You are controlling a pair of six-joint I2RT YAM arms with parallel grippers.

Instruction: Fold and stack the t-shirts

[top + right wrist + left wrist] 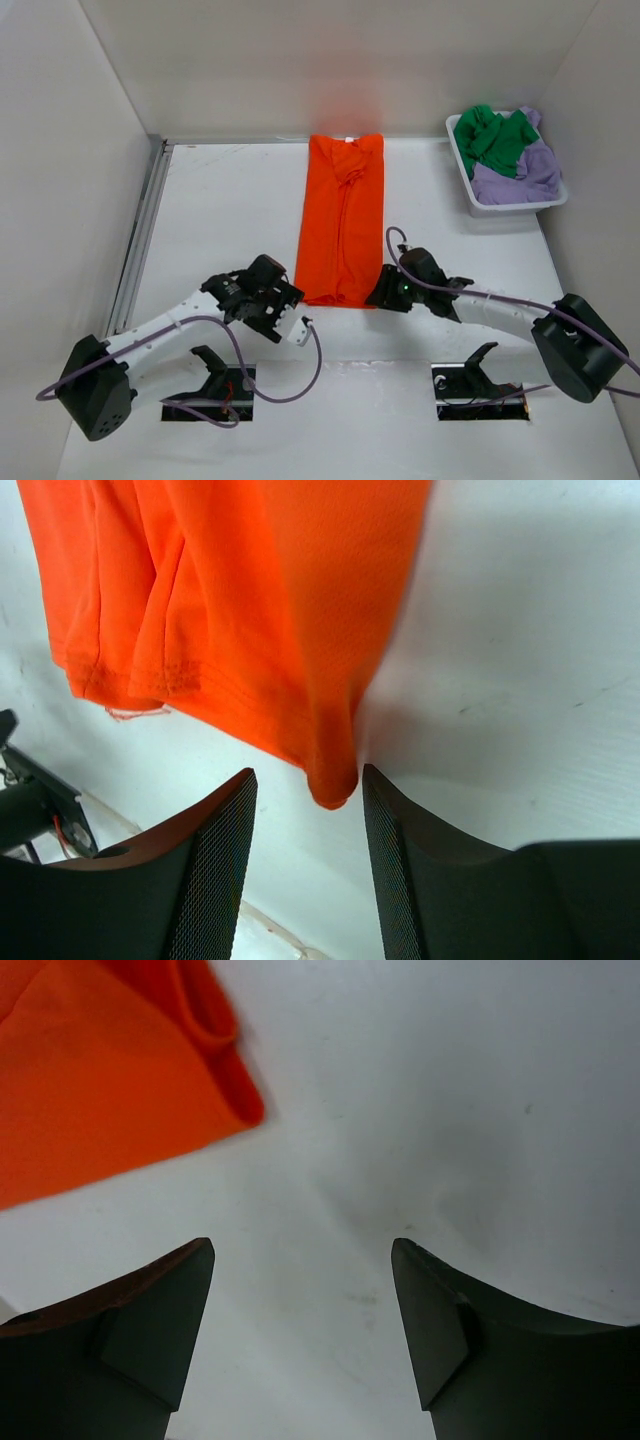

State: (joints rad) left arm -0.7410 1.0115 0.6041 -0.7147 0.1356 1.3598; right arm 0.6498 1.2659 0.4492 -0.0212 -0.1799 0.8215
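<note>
The orange t-shirt (342, 220) lies in the middle of the table, folded lengthwise into a long strip. My right gripper (381, 293) is open at its near right corner; in the right wrist view that corner of the shirt (250, 600) hangs between the spread fingers of the gripper (305, 777), and they are not closed on it. My left gripper (287, 298) is open just off the near left corner; in the left wrist view the gripper (303, 1250) is over bare table, with the shirt (90, 1090) at the upper left. The green t-shirt (492, 140) and the lavender t-shirt (522, 175) lie crumpled in the basket.
The white basket (459, 163) stands at the far right against the side wall. White walls enclose the table at the back and on both sides. A metal rail (140, 235) runs along the left edge. Purple cables loop beside both arms.
</note>
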